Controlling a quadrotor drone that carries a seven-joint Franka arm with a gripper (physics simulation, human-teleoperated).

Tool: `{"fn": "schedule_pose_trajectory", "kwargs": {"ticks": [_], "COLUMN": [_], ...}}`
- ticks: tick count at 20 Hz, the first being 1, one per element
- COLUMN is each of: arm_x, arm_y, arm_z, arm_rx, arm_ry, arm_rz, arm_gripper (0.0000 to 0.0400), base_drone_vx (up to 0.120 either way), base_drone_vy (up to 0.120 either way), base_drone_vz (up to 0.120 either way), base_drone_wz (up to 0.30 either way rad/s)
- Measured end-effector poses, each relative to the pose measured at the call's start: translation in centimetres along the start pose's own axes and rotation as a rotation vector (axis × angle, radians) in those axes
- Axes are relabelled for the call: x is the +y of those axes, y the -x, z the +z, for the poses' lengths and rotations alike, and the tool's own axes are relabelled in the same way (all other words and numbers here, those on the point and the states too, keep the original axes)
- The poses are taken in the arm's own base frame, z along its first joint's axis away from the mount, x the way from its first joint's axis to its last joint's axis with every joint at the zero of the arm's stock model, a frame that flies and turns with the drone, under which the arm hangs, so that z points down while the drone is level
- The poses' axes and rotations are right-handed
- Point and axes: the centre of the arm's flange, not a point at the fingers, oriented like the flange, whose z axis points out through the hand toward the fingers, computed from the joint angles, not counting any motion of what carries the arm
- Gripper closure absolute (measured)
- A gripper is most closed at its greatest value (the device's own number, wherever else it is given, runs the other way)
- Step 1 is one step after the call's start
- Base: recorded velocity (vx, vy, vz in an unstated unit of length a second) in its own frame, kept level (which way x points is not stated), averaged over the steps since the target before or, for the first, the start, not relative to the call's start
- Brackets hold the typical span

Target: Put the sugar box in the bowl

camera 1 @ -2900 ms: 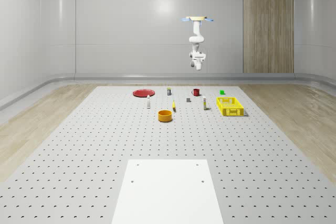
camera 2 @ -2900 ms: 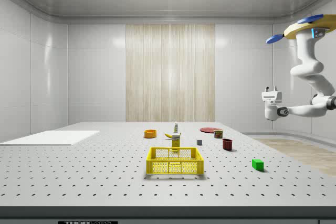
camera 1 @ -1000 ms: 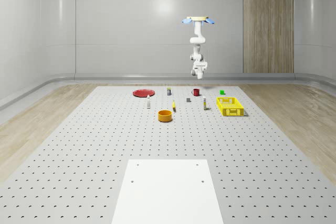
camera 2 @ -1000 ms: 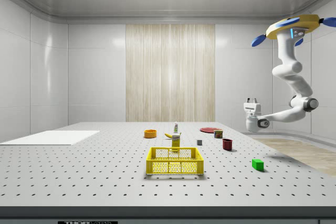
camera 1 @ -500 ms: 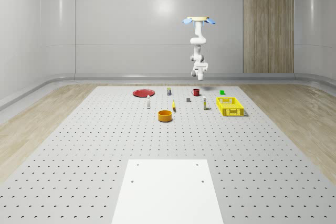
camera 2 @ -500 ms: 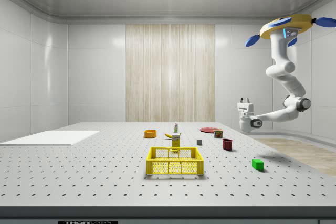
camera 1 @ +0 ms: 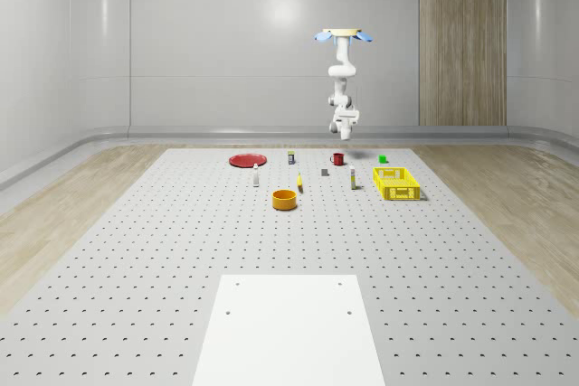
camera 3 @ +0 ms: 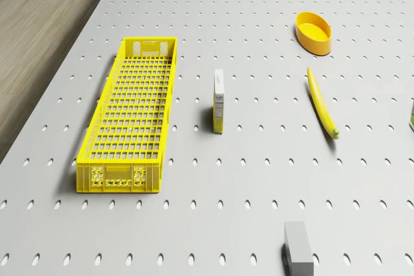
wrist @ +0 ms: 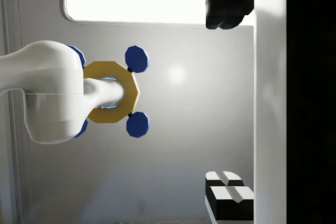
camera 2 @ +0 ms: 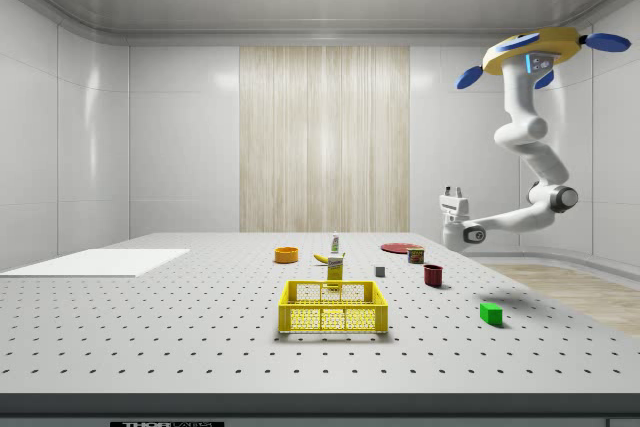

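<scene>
Sugar box stands far below the lifted tool.

The tool (camera 2: 455, 192), fingers held apart and pointed up, is hung near the surface's (camera 1: 163, 268) far edge; the sugar box (camera 3: 218, 100) is stood between crate (camera 3: 132, 114) and banana (camera 3: 321, 103), bowl (camera 3: 314, 31) beyond.

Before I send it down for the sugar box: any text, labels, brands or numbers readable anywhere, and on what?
No text can be read.
Sugar box: print on its faces too small to read.
Can: label too small to read.
Bottom edge of the side view: a dark strip with marks, unreadable.
</scene>
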Motion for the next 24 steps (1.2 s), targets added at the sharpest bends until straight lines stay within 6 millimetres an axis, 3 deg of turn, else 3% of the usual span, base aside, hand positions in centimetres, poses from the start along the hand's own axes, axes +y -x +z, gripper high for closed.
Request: {"fn": "schedule_pose_trajectory", "kwargs": {"ticks": [8, 14, 17, 20, 24], "arm_x": [-1.3, -4.0, -5.8, -6.8, -5.6], "arm_y": [1.4, 4.1, 6.0, 7.1, 6.0], "arm_z": [0.2, 1.9, 4.7, 9.3, 15.5], "arm_rx": [0.138, 0.442, 0.715, 1.065, 1.525], "arm_ry": [0.129, 0.429, 0.703, 1.055, 1.520], "arm_rz": [-0.003, -0.011, -0.018, -0.026, -0.035], "arm_gripper": [0.0000, 0.0000, 0.0000, 0.0000, 0.0000], "base_drone_vx": [0.120, 0.120, 0.120, 0.120, 0.120], "base_drone_vy": [0.000, 0.000, 0.000, 0.000, 0.000], "base_drone_vz": [0.000, -0.007, -0.120, -0.120, -0.120], "base_drone_wz": [0.000, 0.000, 0.000, 0.000, 0.000]}}
